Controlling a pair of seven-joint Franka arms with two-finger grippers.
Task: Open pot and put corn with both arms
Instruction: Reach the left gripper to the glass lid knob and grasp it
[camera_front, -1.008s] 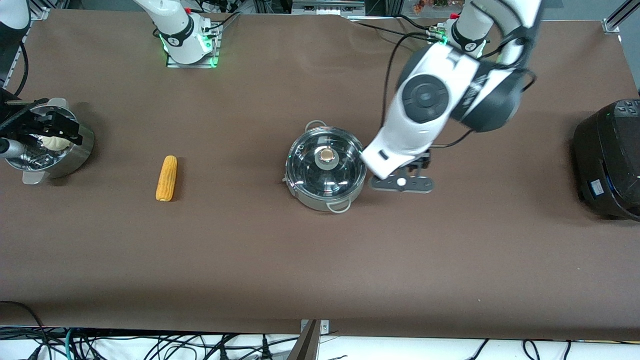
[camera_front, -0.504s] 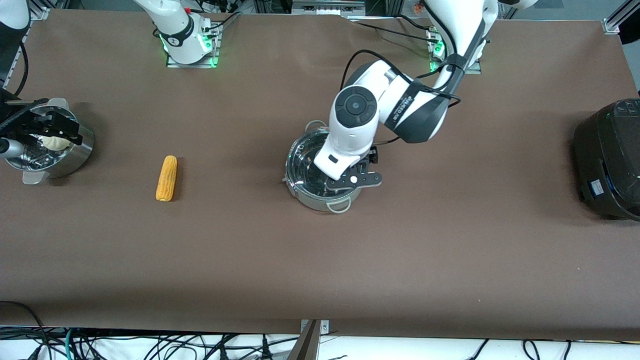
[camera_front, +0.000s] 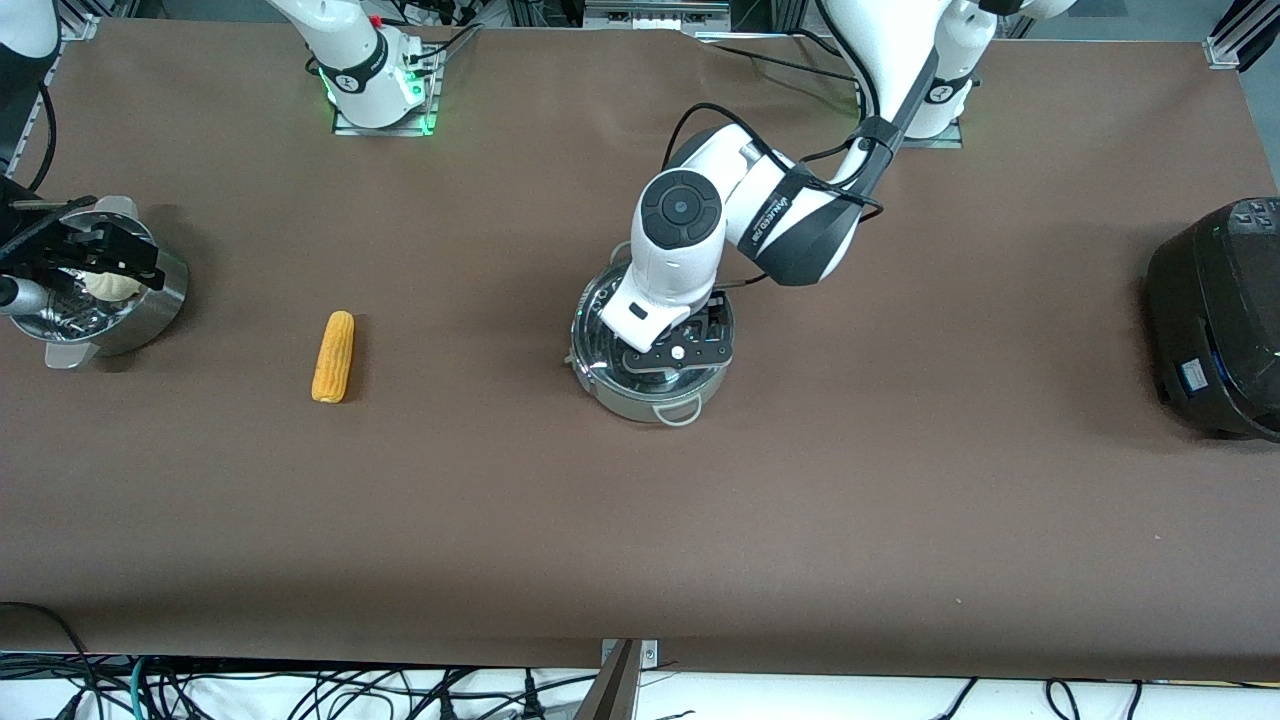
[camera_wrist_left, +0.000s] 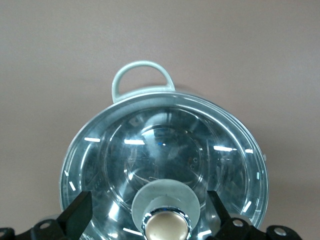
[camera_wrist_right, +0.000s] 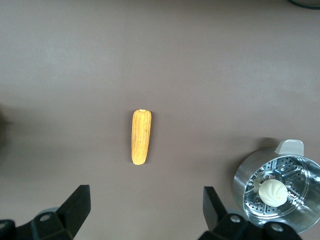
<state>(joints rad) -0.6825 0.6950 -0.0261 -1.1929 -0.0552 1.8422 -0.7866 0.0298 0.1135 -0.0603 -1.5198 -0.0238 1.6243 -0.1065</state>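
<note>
the pot (camera_front: 648, 372) is seen near the middle of the table (camera_front: 640, 520), its glass lid (camera_wrist_left: 165, 160) seated on the rim and a wire loop handle (camera_wrist_left: 141, 76) standing out from its side; the left gripper (camera_wrist_left: 165, 220) is held just above the lid, its fingers (camera_wrist_left: 77, 215) spread wide on either side of the brass-coloured knob (camera_wrist_left: 166, 226) and not touching it; the corn (camera_front: 333, 356) lies flat on the table, well apart from the pot, toward the right arm's end; the right gripper (camera_wrist_right: 145, 220) is held high over the table with its fingers parted and nothing between them; the steamer pot (camera_wrist_right: 277, 192) with a white bun (camera_wrist_right: 272, 192) inside stands near the corn.
</note>
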